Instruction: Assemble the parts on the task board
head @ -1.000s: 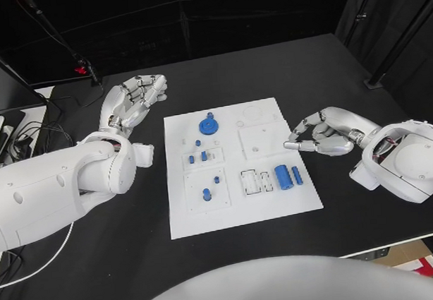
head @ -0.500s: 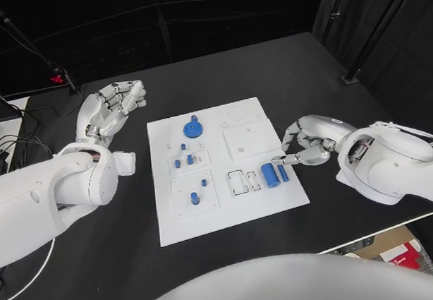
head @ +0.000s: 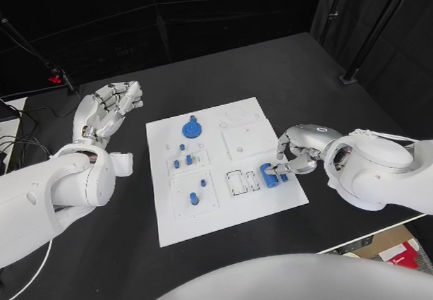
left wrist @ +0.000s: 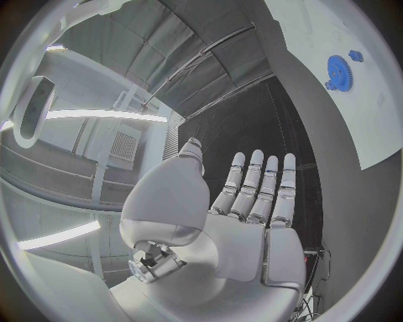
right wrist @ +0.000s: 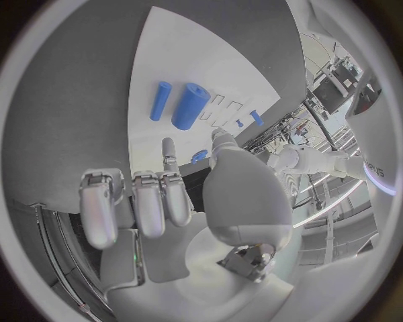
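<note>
the right hand (head: 300, 151) hovers with fingers apart, holding nothing, over the blue cylinder (head: 269, 174) on the white task board (head: 227, 209) mid-counter, while the left hand (head: 106, 110) is held raised and open, fingers together, beside the board.

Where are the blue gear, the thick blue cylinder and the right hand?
Blue gear (head: 191, 129), head view, its round face.
Thick blue cylinder (right wrist: 191, 106), right wrist view, mid-body.
Right hand (head: 297, 152), head view, middle of the hand.

My left robot hand (head: 110, 105) is held open at ten o'clock, palm up, fingers straight and together. My right robot hand (head: 296, 150) sits at three o'clock, fingers curled inward, one finger (right wrist: 168, 155) extended, holding nothing.
</note>
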Robot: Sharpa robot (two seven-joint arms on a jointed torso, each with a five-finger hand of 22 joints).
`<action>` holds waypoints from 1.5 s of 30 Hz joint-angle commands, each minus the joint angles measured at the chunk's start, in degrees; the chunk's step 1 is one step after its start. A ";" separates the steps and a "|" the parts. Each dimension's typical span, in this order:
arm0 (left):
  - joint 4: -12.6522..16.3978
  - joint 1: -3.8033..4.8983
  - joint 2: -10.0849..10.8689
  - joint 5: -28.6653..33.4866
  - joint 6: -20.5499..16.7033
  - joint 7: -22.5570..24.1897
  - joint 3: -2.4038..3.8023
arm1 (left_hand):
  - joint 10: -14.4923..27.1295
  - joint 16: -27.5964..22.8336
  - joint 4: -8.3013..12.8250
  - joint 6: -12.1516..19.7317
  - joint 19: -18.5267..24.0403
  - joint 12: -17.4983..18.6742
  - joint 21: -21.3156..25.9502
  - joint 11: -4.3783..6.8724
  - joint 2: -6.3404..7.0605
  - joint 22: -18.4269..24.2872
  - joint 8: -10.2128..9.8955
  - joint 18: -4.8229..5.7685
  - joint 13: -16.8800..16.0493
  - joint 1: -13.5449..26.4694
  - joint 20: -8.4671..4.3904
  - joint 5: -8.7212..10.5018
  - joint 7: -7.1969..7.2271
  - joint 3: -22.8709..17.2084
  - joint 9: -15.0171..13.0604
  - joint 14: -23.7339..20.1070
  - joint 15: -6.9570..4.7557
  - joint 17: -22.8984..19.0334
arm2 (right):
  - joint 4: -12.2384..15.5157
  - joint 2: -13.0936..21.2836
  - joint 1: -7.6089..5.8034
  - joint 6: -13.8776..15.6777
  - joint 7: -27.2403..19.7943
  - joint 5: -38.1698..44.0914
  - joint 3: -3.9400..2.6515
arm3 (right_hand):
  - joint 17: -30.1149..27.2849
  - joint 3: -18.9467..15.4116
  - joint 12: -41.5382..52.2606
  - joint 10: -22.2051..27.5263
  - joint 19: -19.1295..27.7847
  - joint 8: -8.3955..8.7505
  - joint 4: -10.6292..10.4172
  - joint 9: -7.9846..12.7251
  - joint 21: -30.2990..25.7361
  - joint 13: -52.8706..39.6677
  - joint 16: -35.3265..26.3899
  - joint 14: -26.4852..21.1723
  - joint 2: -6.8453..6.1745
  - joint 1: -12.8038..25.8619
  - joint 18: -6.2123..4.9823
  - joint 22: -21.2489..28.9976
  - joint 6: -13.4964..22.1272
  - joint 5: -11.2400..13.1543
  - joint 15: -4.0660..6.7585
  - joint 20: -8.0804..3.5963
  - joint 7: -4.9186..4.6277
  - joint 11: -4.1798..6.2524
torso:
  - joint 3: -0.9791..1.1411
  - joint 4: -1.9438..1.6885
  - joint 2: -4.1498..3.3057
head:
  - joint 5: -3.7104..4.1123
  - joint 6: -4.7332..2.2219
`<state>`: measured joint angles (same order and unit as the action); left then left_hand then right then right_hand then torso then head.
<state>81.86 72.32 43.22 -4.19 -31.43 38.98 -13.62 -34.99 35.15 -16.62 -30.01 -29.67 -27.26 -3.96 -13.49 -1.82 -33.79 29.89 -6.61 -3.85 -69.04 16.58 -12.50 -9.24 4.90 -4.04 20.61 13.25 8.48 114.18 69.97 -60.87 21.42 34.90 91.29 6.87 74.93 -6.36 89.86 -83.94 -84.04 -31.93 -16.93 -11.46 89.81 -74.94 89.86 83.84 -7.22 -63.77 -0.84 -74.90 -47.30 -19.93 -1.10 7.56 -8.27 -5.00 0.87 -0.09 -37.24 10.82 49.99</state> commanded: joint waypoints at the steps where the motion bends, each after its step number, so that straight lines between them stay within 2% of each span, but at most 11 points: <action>1: 0.05 0.09 0.13 0.15 0.16 7.22 0.06 | 0.30 0.45 -0.07 0.36 -0.44 -0.49 -0.26 0.22 -0.61 0.13 0.46 -0.12 0.05 -0.09 0.04 -0.23 -6.28 0.44 0.07 -0.61 0.02 -0.20 | -0.14 -0.84 0.11 -3.69 3.22 2.41 -0.01 | 15.07 -0.26 0.14 -6.06 -5.96 0.00 -0.08 0.03 0.19 -15.06 0.14 6.16 0.07 0.66 0.84 -15.10 -0.34 -0.12 0.42 -0.57 0.02 0.35 | 0.04 -0.01 0.04 | -0.60 0.01; 6: 0.10 0.08 0.19 0.15 0.18 7.25 0.06 | 0.25 0.50 -0.07 0.31 -0.43 -0.55 -0.26 0.23 -0.65 0.15 0.50 -0.12 0.04 -0.13 0.04 -0.23 -6.27 0.49 0.06 -0.64 0.02 -0.25 | -0.79 -1.92 0.25 -5.49 4.07 2.51 -0.02 | 15.07 -0.22 0.14 -6.06 -5.96 0.10 -0.06 0.05 0.19 -15.06 0.14 6.16 0.45 0.93 0.84 -15.10 -0.22 0.12 0.48 -0.63 0.08 0.41 | 0.11 -0.22 -0.02 | -0.69 0.01; 8: 0.12 0.08 0.23 0.15 0.15 7.25 0.06 | 0.25 0.50 -0.07 0.31 -0.43 -0.55 -0.26 0.23 -0.65 0.15 0.50 -0.12 0.04 -0.13 0.04 -0.23 -6.27 0.49 0.06 -0.64 0.02 -0.25 | -1.10 -2.34 0.30 -6.32 4.32 2.53 -0.02 | 15.07 -0.20 0.14 -6.06 -5.95 0.12 -0.05 0.05 0.17 -15.06 0.14 6.16 0.60 1.01 0.83 -15.09 -0.23 0.32 0.49 -0.65 0.08 0.42 | 0.00 -0.08 0.01 | -0.99 0.01; 13: 0.13 0.08 0.35 0.15 0.09 7.25 0.06 | 0.25 0.50 -0.07 0.31 -0.43 -0.55 -0.26 0.23 -0.65 0.15 0.50 -0.12 0.04 -0.13 0.04 -0.23 -6.27 0.49 0.06 -0.64 0.02 -0.25 | -1.52 -3.11 0.60 -7.12 4.50 2.54 -0.02 | 15.07 -0.11 0.14 -6.06 -5.94 0.13 -0.03 0.03 0.16 -15.06 0.14 6.16 0.88 1.04 0.83 -15.09 -0.27 0.65 0.52 -0.69 0.13 0.46 | 0.05 -0.02 -0.02 | -1.60 0.01; 16: 0.10 0.08 0.38 0.15 0.07 7.24 0.06 | 0.25 0.50 -0.07 0.31 -0.43 -0.55 -0.26 0.23 -0.65 0.15 0.50 -0.12 0.04 -0.13 0.04 -0.23 -6.27 0.49 0.06 -0.64 0.02 -0.25 | -2.04 -3.92 0.75 -7.62 4.59 2.55 -0.02 | 15.07 -0.02 0.14 -6.06 -5.94 0.11 -0.02 0.01 0.16 -15.06 0.14 6.16 1.14 1.07 0.83 -15.09 -0.33 0.84 0.54 -0.72 0.16 0.49 | -0.03 0.03 0.06 | -1.54 0.01; 20: 0.12 0.08 0.35 0.15 0.12 7.24 0.06 | 0.25 0.50 -0.07 0.31 -0.43 -0.55 -0.26 0.23 -0.65 0.15 0.50 -0.12 0.04 -0.13 0.04 -0.23 -6.27 0.49 0.06 -0.64 0.02 -0.25 | -2.46 -4.59 0.90 -7.93 4.69 2.57 -0.02 | 15.07 0.18 0.14 -6.06 -5.95 0.10 0.00 -0.02 0.17 -15.06 0.14 6.16 1.71 1.09 0.83 -15.09 -0.44 1.17 0.59 -0.76 0.22 0.55 | 0.06 -0.11 -0.03 | -1.56 0.01; 25: 0.12 0.08 0.46 0.15 0.17 7.21 0.06 | 0.25 0.50 -0.07 0.31 -0.43 -0.55 -0.26 0.23 -0.65 0.15 0.50 -0.12 0.04 -0.13 0.04 -0.23 -6.27 0.49 0.06 -0.64 0.02 -0.25 | -2.85 -5.24 1.06 -8.07 4.80 2.73 -0.03 | 15.07 0.40 0.14 -6.06 -5.96 0.12 0.03 -0.04 0.18 -15.06 0.14 6.16 2.42 1.12 0.84 -15.09 -0.50 1.46 0.64 -0.81 0.27 0.60 | -0.02 0.01 0.03 | -1.96 0.01; 30: 0.09 0.08 0.49 0.15 0.17 7.20 0.06 | 0.25 0.50 -0.07 0.31 -0.43 -0.55 -0.26 0.23 -0.65 0.15 0.50 -0.12 0.04 -0.13 0.04 -0.23 -6.27 0.49 0.06 -0.64 0.02 -0.25 | -3.30 -5.83 1.15 -8.52 4.84 2.78 -0.03 | 15.07 0.51 0.14 -6.06 -5.96 0.10 0.10 -0.06 0.18 -15.06 0.14 6.16 2.69 0.95 0.84 -15.09 -0.60 1.72 0.67 -0.84 0.31 0.64 | -0.01 -0.10 -0.02 | -2.12 0.01; 34: 0.13 0.08 0.51 0.15 0.19 7.20 0.06 | 0.25 0.50 -0.07 0.31 -0.43 -0.55 -0.26 0.23 -0.65 0.15 0.50 -0.12 0.04 -0.13 0.04 -0.23 -6.27 0.49 0.06 -0.64 0.02 -0.25 | -3.80 -6.47 1.35 -8.93 4.93 2.76 -0.03 | 15.07 0.66 0.14 -6.06 -5.96 0.10 0.11 -0.07 0.19 -15.06 0.14 6.16 3.04 0.75 0.84 -15.10 -0.66 1.90 0.69 -0.87 0.35 0.68 | -0.02 -0.04 -0.01 | -2.29 0.01; 40: 0.17 0.08 0.52 0.15 0.21 7.20 0.06 | 0.18 0.65 -0.06 0.24 -0.41 -0.70 -0.27 0.25 -0.76 0.22 0.60 -0.11 0.04 -0.24 0.04 -0.27 -6.25 0.63 0.06 -0.72 0.01 -0.39 | -4.60 -7.50 1.60 -9.39 5.06 2.47 -0.03 | 15.07 1.15 0.14 -6.06 -5.96 0.33 0.22 -0.03 0.19 -15.06 0.14 6.16 4.38 -0.06 0.84 -15.10 -0.56 2.00 0.75 -0.92 0.35 0.69 | -0.03 -0.03 -0.01 | -2.37 0.01; 45: 0.20 0.08 0.51 0.15 0.22 7.20 0.06 | 0.18 0.65 -0.06 0.24 -0.41 -0.70 -0.27 0.25 -0.76 0.22 0.60 -0.11 0.04 -0.24 0.04 -0.27 -6.25 0.63 0.06 -0.72 0.01 -0.39 | -5.20 -8.26 1.72 -10.03 5.12 1.89 -0.03 | 15.07 1.68 0.14 -6.06 -5.96 0.74 0.44 0.09 0.19 -15.06 0.14 6.16 5.66 -2.18 0.84 -15.10 -0.34 1.65 0.75 -0.96 0.32 0.69 | -0.07 -0.05 -0.01 | -2.33 0.01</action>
<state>81.93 72.31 43.73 -4.12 -31.42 38.98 -13.62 -34.99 35.59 -16.61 -30.01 -29.67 -27.56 -3.96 -13.49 -2.12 -33.62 30.23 -6.61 -3.85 -69.34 16.58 -12.49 -9.24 5.22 -4.04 20.21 13.26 8.13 109.12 61.91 -59.35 12.94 39.83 93.60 6.65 74.91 -5.03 89.86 -83.94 -83.85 -31.40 -16.53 -11.62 89.81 -74.93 89.86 83.84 -1.52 -65.57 -0.85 -74.90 -47.95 -18.28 -0.70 6.98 -8.11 -4.59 0.82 -0.12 -37.24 8.46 50.00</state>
